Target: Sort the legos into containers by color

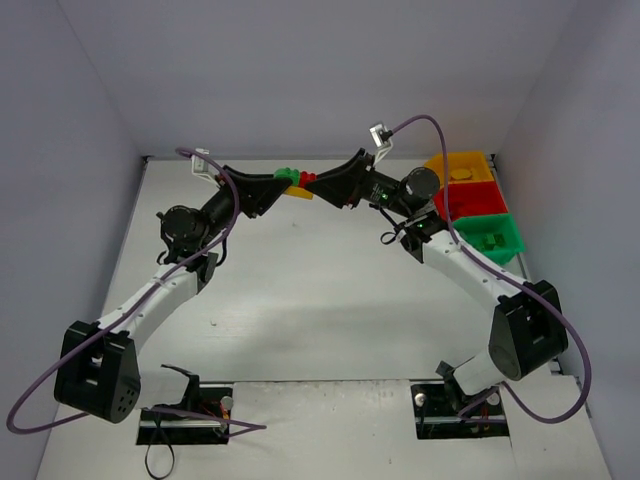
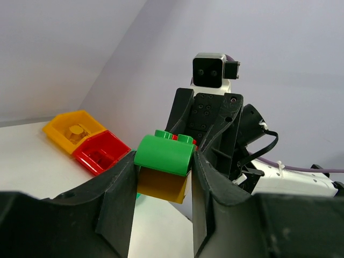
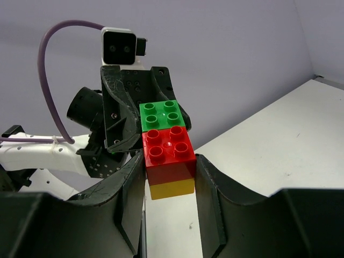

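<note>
Separating a stuck cluster is the step in hand: above the table's far edge, the left gripper clamps the green brick and the right gripper clamps the red brick, which has a yellow brick under it. Next calls for a firm pull apart, then drops into the bins at the far right corner.

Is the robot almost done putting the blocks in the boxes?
Not yet. The yellow bin and green bin each seem to hold a brick already. Now the left gripper pinches a green brick and the right gripper a red brick, both stuck to a yellow brick. Those need pulling apart and dropping in.
</note>
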Robot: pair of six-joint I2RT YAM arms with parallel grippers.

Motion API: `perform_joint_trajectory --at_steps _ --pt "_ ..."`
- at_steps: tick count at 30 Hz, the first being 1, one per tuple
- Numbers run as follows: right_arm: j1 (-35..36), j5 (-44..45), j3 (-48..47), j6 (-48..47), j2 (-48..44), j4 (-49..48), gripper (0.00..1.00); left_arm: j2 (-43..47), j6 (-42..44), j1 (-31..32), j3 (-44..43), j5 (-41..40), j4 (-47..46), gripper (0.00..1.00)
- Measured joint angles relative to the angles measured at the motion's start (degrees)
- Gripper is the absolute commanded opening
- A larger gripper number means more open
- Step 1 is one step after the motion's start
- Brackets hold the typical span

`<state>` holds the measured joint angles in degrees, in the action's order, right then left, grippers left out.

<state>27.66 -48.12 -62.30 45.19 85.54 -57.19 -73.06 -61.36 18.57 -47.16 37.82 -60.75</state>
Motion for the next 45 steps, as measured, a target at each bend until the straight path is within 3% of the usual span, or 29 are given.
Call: perform_joint_trajectory --at_steps 1,5,6,8,9,23,35,45 --pt "-0.1 0.0 0.0 0.1 0.1 -0.3 0.00 -0.1 -0.1 0.1 0.0 -0.1 -0.1 0.21" --pt "-0.4 -0.1 0.4 0.8 0.4 -1.5 0.00 -0.5 -0.3 0.5 0.0 -0.7 -0.2 0.21" --pt "-0.5 -0.1 0.6 1.0 0.4 -1.9 0.00 -0.5 -0.2 0.6 0.0 -0.7 -0.2 0.18" --pt "-0.6 -0.1 0.8 1.2 0.4 -2.3 0.00 -0.6 -0.2 0.7 0.0 -0.7 -0.2 0.01" --pt "-0.6 -0.1 0.8 1.2 0.4 -2.3 0.00 -0.6 -0.3 0.7 0.0 -0.7 -0.2 0.00" --pt "-0.6 -1.7 1.6 -0.1 0.4 0.0 0.00 0.6 -0.5 0.8 3.9 -0.8 -1.3 0.00" --pt "-0.3 -4.3 1.6 -1.9 0.4 3.2 0.00 4.3 1.1 0.8 6.8 -0.2 3.1 0.00" --pt "-0.2 -6.8 0.7 -4.7 0.3 8.5 0.21 7.1 4.0 0.9 7.3 0.3 9.1 0.00"
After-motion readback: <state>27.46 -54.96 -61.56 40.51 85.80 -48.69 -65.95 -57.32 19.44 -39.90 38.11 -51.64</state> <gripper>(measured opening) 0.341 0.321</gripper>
